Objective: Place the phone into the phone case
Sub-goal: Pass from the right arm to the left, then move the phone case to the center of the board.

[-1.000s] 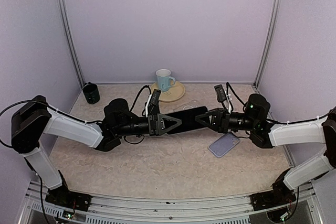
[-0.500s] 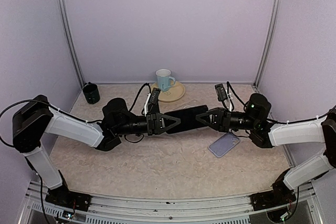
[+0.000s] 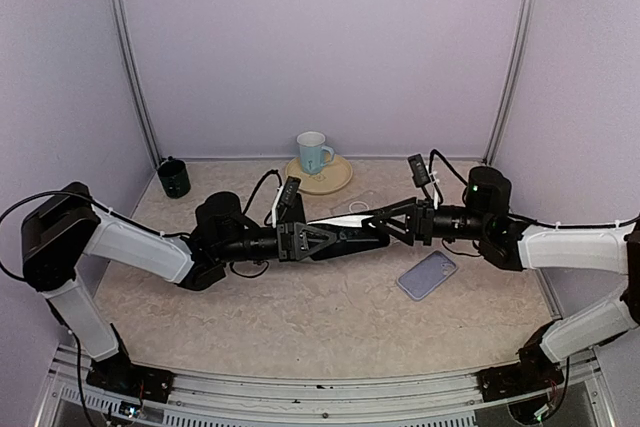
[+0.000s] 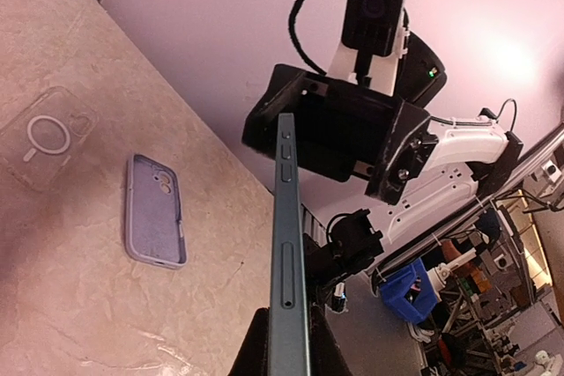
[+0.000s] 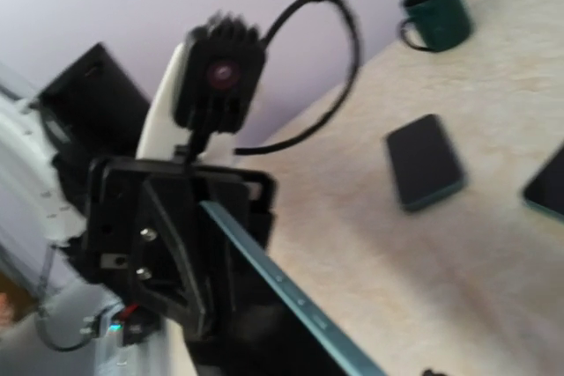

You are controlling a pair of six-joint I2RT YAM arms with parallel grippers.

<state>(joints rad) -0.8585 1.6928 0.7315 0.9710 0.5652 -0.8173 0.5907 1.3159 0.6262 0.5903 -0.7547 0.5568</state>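
Gripping the phone (image 3: 362, 233) by one end, the left gripper (image 3: 335, 238) is clamping tight on the slim dark handset. It is holding the phone clear of the table (image 3: 300, 317), in the air behind and to the left of the lilac phone case (image 3: 427, 274). In the left wrist view the phone is showing edge-on, with its side buttons facing the camera. It is running straight out from the fingers toward the right gripper (image 3: 381, 223).

The right gripper is facing the left one from the other side, just behind and left of the lilac case. Its fingers are standing well parted, one on each side of the phone's far end. As far as the top view shows, they are not pressing on it. The right wrist view is blurred, but it is showing the phone's thin edge leading away to the left gripper's black frame.

The lilac phone case is lying flat on the table, apart from both grippers, with a camera cut-out showing at one corner. Which face is turned up I cannot tell.

A clear case (image 3: 352, 208) with a printed ring is lying flat behind and left of the lilac case, beyond the held phone. Farther back in the same direction, a blue mug (image 3: 313, 151) is standing on a yellow plate (image 3: 338, 180). A dark green cup (image 3: 173, 178) is sitting far to the left of the lilac case.
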